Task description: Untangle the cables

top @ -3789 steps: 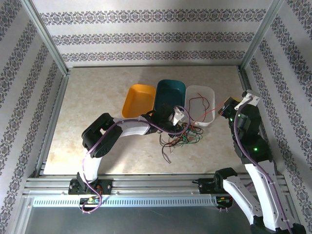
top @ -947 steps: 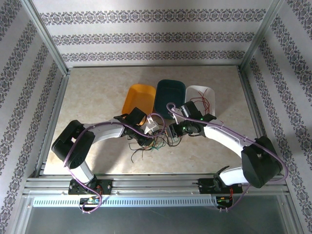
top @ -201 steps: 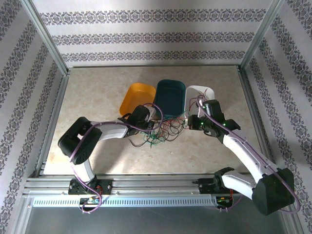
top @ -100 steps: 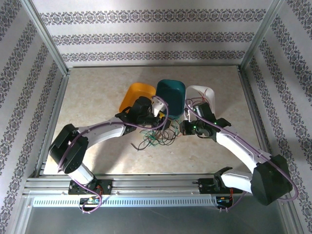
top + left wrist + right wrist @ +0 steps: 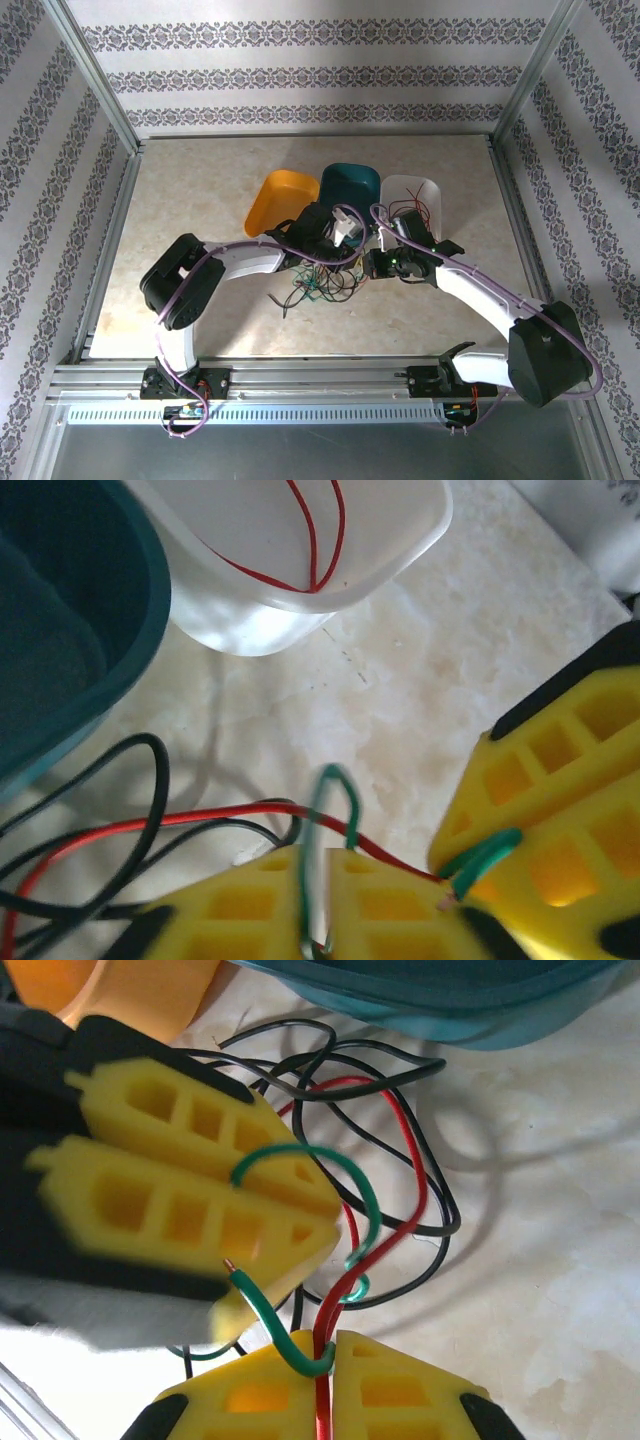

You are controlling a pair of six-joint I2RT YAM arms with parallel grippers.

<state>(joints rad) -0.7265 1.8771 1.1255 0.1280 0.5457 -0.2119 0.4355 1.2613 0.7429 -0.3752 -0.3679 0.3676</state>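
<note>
Right wrist view is showing the right gripper pinching shut on a red and a green strand, while the left gripper is clamping a green one, amid the cables lying tangled just before three trays. Pulling strands apart is the step in hand, I judge, calling next for slow, opposite draws. One red strand is lying in the white tray; how many are in the tangle I cannot tell.

Smooth glossy cables, matt marbled table
</note>
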